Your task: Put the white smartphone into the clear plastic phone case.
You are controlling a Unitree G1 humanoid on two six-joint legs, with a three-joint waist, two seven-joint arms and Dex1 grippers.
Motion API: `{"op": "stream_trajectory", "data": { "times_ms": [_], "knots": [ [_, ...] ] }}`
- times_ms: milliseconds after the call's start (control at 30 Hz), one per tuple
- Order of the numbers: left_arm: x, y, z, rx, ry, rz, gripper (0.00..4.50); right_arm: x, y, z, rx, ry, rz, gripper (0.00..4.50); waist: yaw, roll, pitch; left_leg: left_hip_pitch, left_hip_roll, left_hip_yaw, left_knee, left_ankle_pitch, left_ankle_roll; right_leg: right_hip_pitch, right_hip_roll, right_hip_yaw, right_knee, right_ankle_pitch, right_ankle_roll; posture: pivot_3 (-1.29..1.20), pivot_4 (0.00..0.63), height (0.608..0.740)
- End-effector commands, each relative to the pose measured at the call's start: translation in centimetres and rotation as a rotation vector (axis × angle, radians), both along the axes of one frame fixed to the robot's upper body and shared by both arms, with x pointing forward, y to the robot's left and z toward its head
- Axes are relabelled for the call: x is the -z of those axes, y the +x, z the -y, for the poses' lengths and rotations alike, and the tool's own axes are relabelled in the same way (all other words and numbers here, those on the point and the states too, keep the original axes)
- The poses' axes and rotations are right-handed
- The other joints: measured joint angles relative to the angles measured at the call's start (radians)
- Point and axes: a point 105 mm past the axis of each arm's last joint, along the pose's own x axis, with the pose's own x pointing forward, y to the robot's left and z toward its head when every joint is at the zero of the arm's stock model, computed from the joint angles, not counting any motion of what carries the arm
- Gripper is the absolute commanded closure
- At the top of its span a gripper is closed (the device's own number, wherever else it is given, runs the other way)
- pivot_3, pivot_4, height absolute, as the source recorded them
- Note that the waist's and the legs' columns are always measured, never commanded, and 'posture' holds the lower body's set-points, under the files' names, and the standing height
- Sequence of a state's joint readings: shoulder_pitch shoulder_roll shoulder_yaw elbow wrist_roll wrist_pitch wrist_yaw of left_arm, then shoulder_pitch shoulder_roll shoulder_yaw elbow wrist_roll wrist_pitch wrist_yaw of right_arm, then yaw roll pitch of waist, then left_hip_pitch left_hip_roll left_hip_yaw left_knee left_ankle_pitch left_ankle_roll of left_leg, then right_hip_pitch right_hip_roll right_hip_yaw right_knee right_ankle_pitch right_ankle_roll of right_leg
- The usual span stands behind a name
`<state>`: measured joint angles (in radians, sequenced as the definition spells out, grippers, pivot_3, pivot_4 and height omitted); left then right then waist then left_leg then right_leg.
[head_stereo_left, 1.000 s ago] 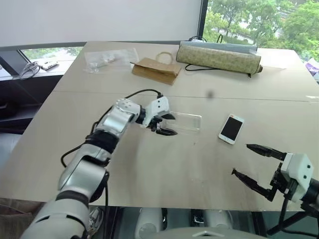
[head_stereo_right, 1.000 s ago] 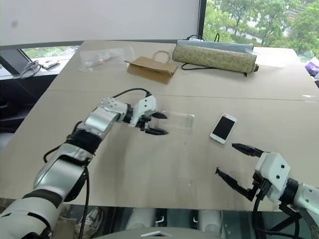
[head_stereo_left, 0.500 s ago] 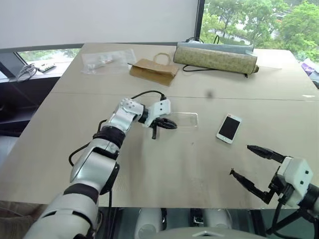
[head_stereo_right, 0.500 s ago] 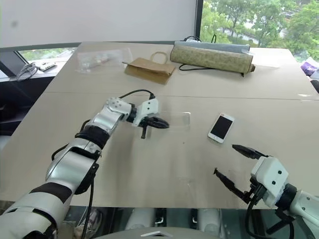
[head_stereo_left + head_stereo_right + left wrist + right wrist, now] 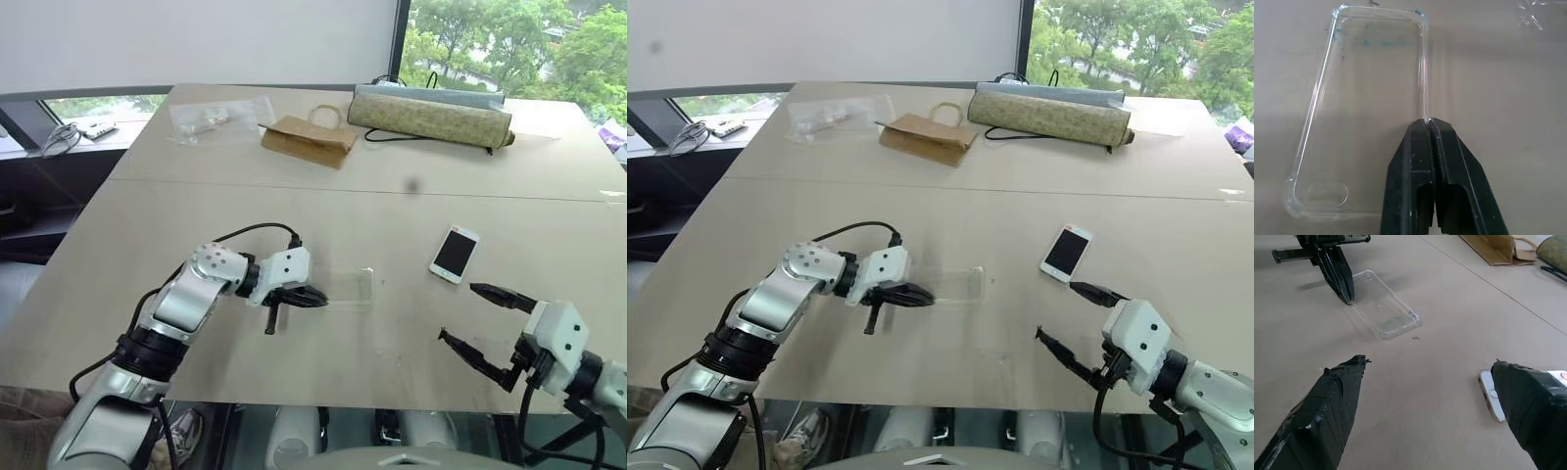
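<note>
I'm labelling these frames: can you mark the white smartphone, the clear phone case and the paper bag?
white smartphone (image 5: pixel 455 254), left eye view, middle of its dark screen
clear phone case (image 5: pixel 1366 112), left wrist view, its flat back
brown paper bag (image 5: pixel 306 140), left eye view, its flat side

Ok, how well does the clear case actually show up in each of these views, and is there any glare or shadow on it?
Left eye view: the clear plastic phone case is faint, nearly table-coloured, a bright edge at its far end. Left wrist view: its rim catches a thin highlight where the left gripper pinches it. Right wrist view: the outline reads clearly, with a soft shadow beside the gripper.
</note>
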<state>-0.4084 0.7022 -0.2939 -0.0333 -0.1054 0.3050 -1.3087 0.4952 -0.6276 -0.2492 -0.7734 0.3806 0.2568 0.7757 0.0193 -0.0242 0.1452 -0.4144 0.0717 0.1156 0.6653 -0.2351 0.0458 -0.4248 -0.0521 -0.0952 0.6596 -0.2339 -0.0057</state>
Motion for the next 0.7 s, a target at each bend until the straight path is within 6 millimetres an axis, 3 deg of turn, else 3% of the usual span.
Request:
{"op": "stream_trajectory", "data": {
  "times_ms": [33, 333, 600, 633, 700],
  "knots": [
    [-0.4, 0.5, 0.8, 0.000, 0.008, 0.051, 4.48, -0.4, 0.0, 0.0, -0.010, -0.008, 0.016, 0.00, 0.000, 0.000, 0.000, 0.000, 0.000, 0.000, 0.000, 0.000, 0.000, 0.000, 0.000, 0.000, 0.000, 0.000, 0.000, 0.00, 0.150, 0.740],
    [-0.6, 2.5, 2.2, 0.041, 0.011, 0.079, 4.48, -0.3, 0.1, 0.0, 0.000, -0.020, 0.014, 0.00, 0.001, 0.000, 0.000, 0.000, -0.001, -0.001, 0.001, 0.000, 0.001, 0.001, 0.001, -0.001, 0.000, 0.001, 0.001, 0.00, 0.150, 0.740],
    [-0.9, 3.0, 3.2, 0.116, -0.035, 0.093, 4.48, -0.2, 0.3, 0.0, 0.028, -0.031, 0.002, 0.00, 0.001, 0.000, 0.000, 0.000, -0.001, -0.001, 0.002, 0.000, 0.001, 0.002, 0.001, -0.002, 0.000, 0.001, 0.001, 0.00, 0.150, 0.740],
    [-1.0, 2.8, 3.3, 0.131, -0.043, 0.090, 3.93, -0.2, 0.3, 0.0, 0.032, -0.031, 0.000, 0.00, 0.000, 0.000, 0.000, 0.000, -0.001, -0.001, 0.002, 0.000, 0.001, 0.002, 0.001, -0.002, 0.000, 0.001, 0.001, 0.00, 0.150, 0.740],
    [-1.4, 2.5, 3.2, 0.134, -0.066, 0.076, 3.41, 0.2, 0.5, 0.2, 0.054, -0.032, -0.028, 0.00, -0.002, 0.000, 0.000, -0.001, -0.001, -0.001, 0.002, -0.001, 0.001, 0.002, 0.001, -0.001, 0.000, 0.001, 0.002, 0.00, 0.150, 0.740]
  ]
}}
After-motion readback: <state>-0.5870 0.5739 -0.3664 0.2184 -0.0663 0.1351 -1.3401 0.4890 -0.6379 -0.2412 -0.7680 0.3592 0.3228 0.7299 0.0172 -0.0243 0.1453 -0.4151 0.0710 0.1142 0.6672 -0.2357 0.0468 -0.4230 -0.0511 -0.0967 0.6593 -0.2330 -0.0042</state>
